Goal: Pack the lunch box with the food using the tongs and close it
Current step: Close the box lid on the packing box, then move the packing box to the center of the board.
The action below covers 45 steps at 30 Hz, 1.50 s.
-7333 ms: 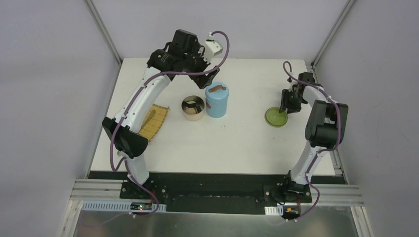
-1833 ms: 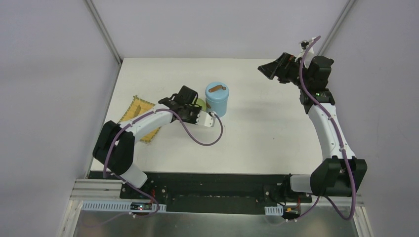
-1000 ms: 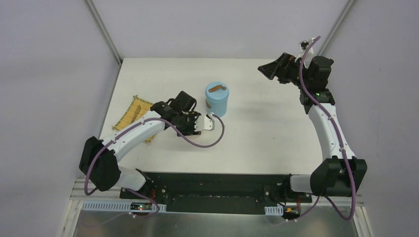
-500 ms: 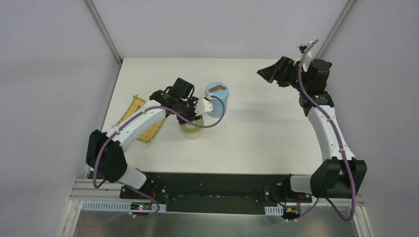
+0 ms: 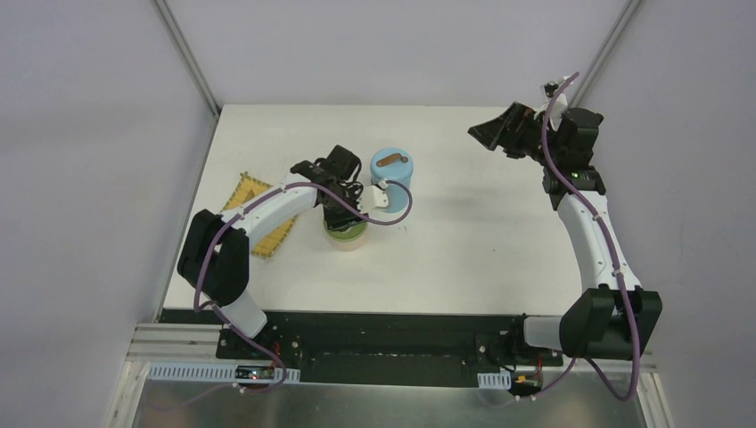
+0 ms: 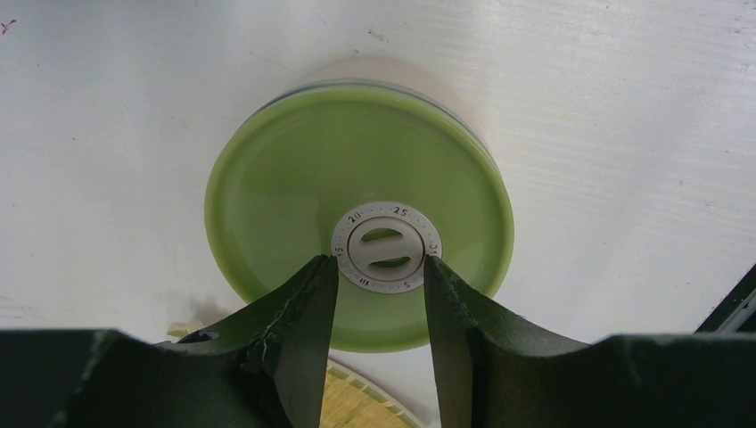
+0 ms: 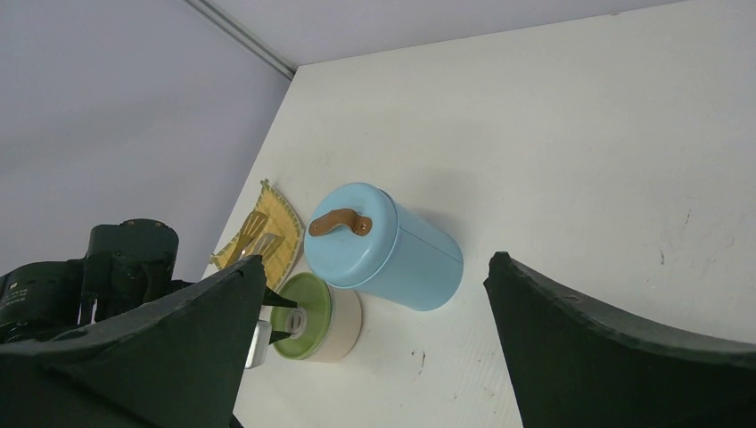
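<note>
Left claw (image 6: pixel 381 272) newly over half-hidden lid (image 6: pixel 357 152)

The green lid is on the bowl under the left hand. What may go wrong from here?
The left hand pinches only the small plastic dial of the green lid; if the lid is not seated, pulling away may drag it off the bowl. The blue container stands close beside the bowl, so a wide retreat could knock it.

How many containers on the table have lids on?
2. The short bowl capped by the green lid, mid-table right of the bamboo mat; the taller light-blue canister with its handled lid, just beyond it to the right. No others visible.
</note>
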Available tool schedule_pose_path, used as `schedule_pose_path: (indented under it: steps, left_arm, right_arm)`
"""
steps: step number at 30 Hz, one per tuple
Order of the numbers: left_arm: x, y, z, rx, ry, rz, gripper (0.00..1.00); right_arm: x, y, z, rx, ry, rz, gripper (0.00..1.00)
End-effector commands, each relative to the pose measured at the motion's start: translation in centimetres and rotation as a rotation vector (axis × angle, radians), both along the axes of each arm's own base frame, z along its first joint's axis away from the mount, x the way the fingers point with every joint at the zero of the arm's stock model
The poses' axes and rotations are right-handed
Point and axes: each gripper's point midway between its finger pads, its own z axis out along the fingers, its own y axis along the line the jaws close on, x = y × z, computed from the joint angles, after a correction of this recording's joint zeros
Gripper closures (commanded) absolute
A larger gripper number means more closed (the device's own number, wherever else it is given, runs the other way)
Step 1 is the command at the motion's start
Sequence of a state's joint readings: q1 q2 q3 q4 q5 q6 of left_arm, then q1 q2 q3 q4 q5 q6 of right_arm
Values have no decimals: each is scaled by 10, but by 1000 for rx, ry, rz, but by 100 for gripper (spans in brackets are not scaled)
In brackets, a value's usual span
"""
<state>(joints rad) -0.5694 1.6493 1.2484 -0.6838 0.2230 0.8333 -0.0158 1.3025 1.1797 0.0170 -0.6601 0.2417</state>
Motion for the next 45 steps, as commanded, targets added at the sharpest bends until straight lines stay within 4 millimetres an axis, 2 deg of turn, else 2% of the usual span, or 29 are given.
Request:
schedule_pose_path:
  steps: [1, 7, 10, 13, 15, 18, 21, 30, 34, 41, 45]
  left_arm:
    - [-22, 22, -32, 106, 119, 15, 57]
    - [-16, 10, 5, 40, 102, 70, 53]
    - [-8, 3, 32, -36, 26, 96, 50]
    - [-13, -4, 58, -134, -36, 86, 41]
    - [-18, -5, 66, -168, -62, 78, 38]
    - [-29, -5, 59, -177, -72, 60, 37]
    - [-36, -5, 43, -170, -80, 22, 37]
    - [-24, -1, -2, -101, -131, -42, 40]
    - [-4, 0, -11, -77, -173, 51, 43]
    - [36, -6, -4, -72, -273, 133, 52]
    - [55, -5, 0, -88, -268, 178, 54]
  right_arm:
    - [-5, -2, 23, -15, -77, 7, 1]
    - [-4, 0, 20, -8, -63, 15, 2]
    - [-4, 0, 22, -9, -68, 17, 1]
    - [-4, 0, 22, -14, -71, 21, 1]
    - [-4, 0, 21, -13, -69, 21, 1]
    - [-5, 1, 16, -11, -55, 22, 1]
    - [-6, 0, 14, -10, -52, 19, 2]
    - [-9, -1, 14, -14, -55, 14, 1]
    - [-11, -3, 13, -31, -58, 8, 2]
    - [-11, -7, 12, -40, -48, -2, 1]
    - [-12, -8, 12, -45, -49, -2, 1]
